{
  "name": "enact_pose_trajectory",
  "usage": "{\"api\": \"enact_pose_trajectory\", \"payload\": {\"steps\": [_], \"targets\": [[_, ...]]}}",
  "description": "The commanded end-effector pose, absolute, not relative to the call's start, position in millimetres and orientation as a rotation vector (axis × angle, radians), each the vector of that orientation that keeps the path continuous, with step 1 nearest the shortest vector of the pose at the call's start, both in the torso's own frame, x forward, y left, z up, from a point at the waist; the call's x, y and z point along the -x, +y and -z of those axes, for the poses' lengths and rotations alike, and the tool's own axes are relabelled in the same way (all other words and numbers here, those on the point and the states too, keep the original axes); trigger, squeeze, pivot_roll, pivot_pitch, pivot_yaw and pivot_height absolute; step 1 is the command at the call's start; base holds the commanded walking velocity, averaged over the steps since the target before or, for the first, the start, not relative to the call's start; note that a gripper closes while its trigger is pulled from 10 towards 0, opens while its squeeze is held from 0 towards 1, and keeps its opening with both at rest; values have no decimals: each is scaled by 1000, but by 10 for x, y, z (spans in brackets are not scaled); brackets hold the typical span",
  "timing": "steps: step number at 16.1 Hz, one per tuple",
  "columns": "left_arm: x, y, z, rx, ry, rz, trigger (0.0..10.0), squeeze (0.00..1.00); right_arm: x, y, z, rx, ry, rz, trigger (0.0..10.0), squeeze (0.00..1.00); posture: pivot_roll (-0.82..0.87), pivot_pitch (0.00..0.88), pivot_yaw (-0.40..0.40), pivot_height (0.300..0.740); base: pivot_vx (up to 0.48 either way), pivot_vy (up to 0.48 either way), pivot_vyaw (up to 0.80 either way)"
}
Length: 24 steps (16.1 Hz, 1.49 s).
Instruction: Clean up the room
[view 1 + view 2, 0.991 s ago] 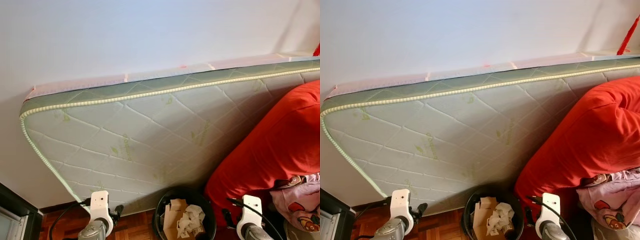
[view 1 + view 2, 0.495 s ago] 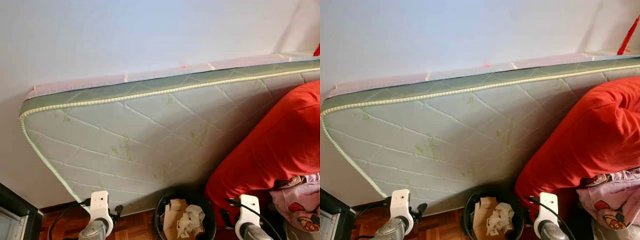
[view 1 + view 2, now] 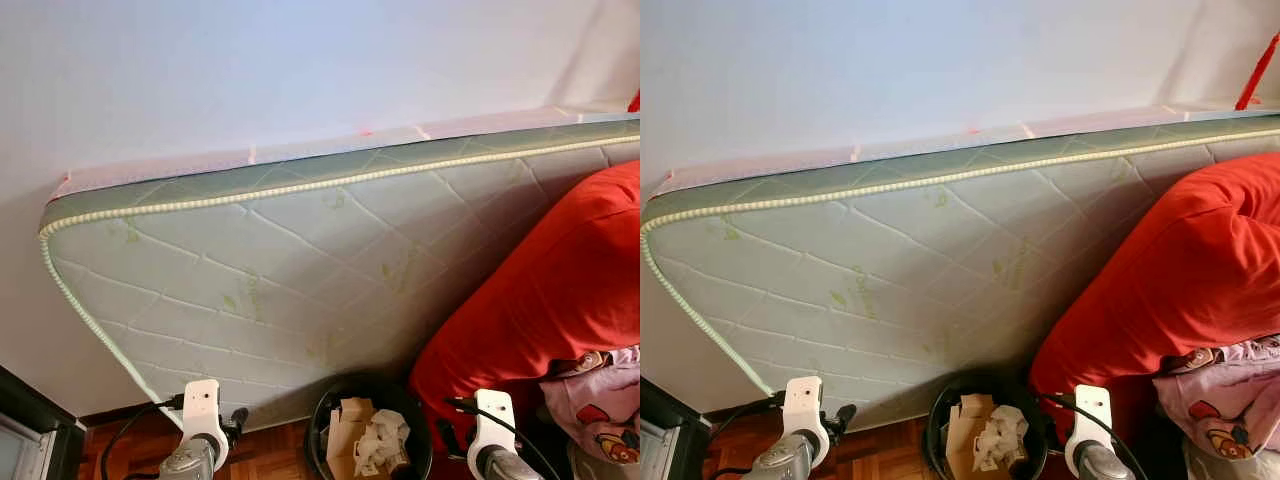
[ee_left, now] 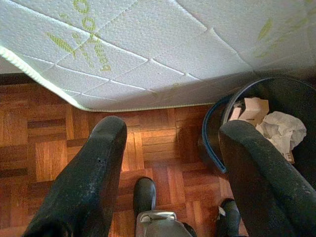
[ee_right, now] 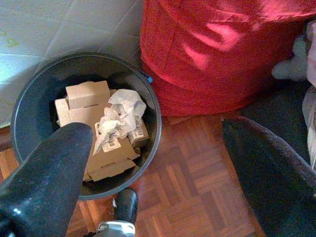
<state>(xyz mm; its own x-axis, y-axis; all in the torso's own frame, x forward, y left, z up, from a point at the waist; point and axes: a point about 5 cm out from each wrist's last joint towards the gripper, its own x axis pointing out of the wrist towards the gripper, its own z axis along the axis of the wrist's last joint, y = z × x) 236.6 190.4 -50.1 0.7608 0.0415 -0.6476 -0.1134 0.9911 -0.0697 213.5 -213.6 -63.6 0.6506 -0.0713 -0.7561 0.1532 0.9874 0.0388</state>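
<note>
Both claws, left (image 4: 168,163) and right (image 5: 158,163), hang apart and empty on either side of the cardboard-filled black bin (image 5: 29,89); swinging either risks tipping it against the mattress (image 3: 300,260).

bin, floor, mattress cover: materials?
Bin: likely plastic, dark smooth wall with a dull sheen.
Floor: wood parquet, glossy, small blocks in a checker pattern.
Mattress: quilted fabric cover, matte, pale green with stitched diamonds and corded edge piping.

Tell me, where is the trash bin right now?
The black trash bin stands on the wooden floor low in the head views, against the leaning mattress and left of the red cushion.
</note>
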Motion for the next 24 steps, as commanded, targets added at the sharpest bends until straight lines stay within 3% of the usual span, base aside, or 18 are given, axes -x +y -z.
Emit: {"api": "enact_pose_trajectory", "payload": {"steps": [1, 19, 24], "targets": [[-2366, 1899, 508, 88, 719, -79, 10000, 0, -2138, -2144, 636, -98, 863, 130, 10000, 0, 93, 0, -31, 740, -251, 0, 0], [-2402, 1887, 488, 90, 715, -85, 10000, 0, -2162, -2136, 623, -95, 856, 124, 10000, 0, 100, 0, -33, 740, -268, 0, 0], [-2399, 1881, 493, 93, 722, -82, 10000, 0, -2162, -2139, 622, -99, 854, 124, 10000, 0, 101, 0, -34, 740, 0, 0, 0]]}}
